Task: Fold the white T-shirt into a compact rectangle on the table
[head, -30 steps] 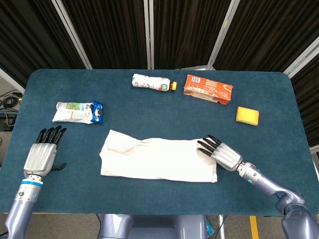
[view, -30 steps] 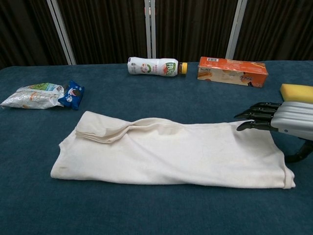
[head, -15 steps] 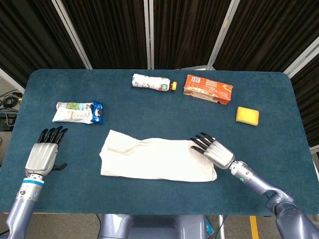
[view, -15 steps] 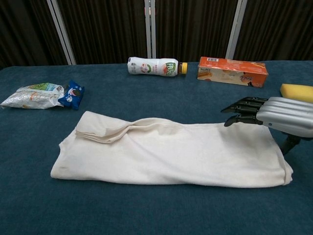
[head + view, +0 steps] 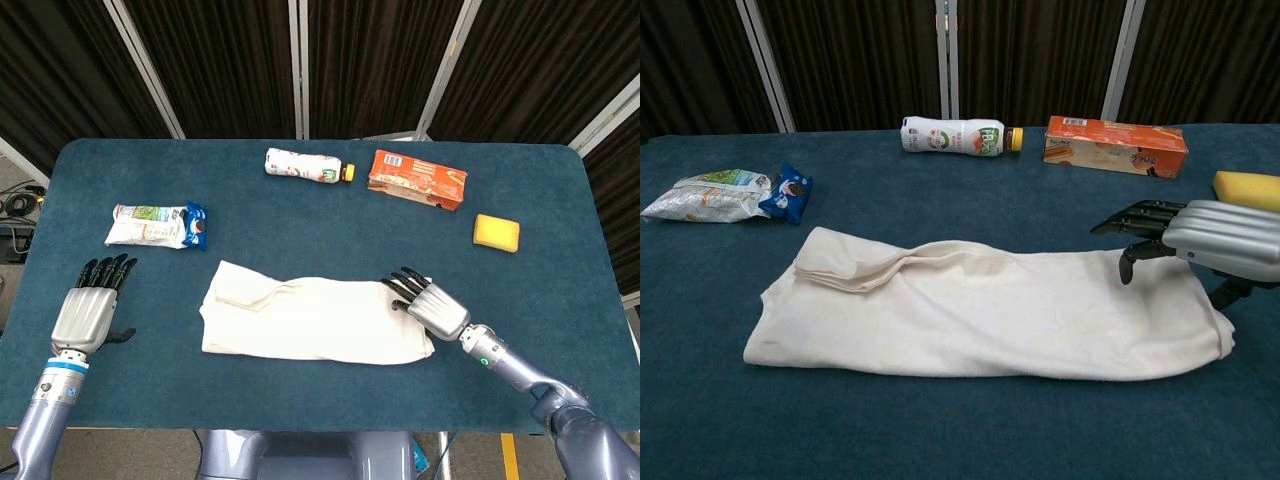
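Along the far side of the table [image 5: 300, 215] lie a bottle [image 5: 306, 165] on its side and an orange carton [image 5: 416, 179]; a yellow sponge [image 5: 496, 232] sits to the right and a snack packet [image 5: 155, 225] to the left, all well apart from the white T-shirt [image 5: 310, 320]. The shirt lies folded in a long band at the table's middle. The right hand [image 5: 430, 304] rests over its right end, fingers curling down onto the cloth; whether it grips cannot be told. The left hand [image 5: 90, 305] hovers spread, holding nothing, near the left front edge
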Controlling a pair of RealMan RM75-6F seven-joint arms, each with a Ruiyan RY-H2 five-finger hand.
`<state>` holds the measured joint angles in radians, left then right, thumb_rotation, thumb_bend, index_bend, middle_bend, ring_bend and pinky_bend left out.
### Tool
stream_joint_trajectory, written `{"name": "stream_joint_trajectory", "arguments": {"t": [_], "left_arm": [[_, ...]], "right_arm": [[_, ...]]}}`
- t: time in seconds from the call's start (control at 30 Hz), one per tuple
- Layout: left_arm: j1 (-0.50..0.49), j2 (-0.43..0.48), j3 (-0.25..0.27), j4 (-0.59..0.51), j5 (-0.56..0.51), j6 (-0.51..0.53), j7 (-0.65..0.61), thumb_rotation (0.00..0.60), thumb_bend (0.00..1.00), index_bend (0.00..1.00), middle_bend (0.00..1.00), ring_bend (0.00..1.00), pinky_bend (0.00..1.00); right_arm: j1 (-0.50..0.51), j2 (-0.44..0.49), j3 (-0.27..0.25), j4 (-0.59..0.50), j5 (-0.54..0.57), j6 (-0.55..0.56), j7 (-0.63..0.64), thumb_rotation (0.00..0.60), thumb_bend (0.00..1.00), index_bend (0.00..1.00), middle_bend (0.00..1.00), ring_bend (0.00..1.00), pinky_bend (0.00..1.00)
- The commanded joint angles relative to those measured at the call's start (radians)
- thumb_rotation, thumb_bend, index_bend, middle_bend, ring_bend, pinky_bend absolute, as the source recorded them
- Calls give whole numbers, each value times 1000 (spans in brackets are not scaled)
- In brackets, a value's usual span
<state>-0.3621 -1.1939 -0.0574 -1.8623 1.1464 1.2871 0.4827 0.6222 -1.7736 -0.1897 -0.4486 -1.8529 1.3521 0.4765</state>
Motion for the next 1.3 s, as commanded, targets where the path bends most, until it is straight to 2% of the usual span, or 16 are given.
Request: {"name": "stream_joint_trajectory", "arguments": {"t": [0.03, 0.1, 0.17, 0.27, 0.9, 1.3], "left_arm": [[0, -1, 0, 1, 0, -1, 2, 600, 125, 0, 0, 0, 0], [0, -2, 0, 1, 0, -2, 3, 600, 125, 0, 0, 0, 0], [0, -3, 0, 1, 0, -3, 4, 600, 125, 0, 0, 0, 0], [1, -4, 0, 1, 0, -3, 4, 600, 125, 0, 0, 0, 0], [19, 26, 9, -17, 41, -1, -48, 600, 125, 0, 0, 0, 0], [37, 52, 21, -41, 100, 14, -84, 600, 125, 0, 0, 0, 0]], "right_arm": [[-1, 0, -1, 0, 2, -1, 1, 600, 351, 480, 77, 0, 0], [-2, 0, -2, 1, 5, -1, 3, 600, 367, 529, 96, 0, 0], [-5, -2, -2, 1, 8, 0, 6, 600, 390, 622, 135, 0, 0], [-8, -4, -3, 3, 11, 2, 4, 600, 411, 674, 165, 0, 0], [-60, 47, -16, -14, 24, 52, -12, 600, 428, 679, 149, 0, 0], [-153, 148, -37, 15, 36, 96, -59, 600, 428, 684, 148, 0, 0]]}}
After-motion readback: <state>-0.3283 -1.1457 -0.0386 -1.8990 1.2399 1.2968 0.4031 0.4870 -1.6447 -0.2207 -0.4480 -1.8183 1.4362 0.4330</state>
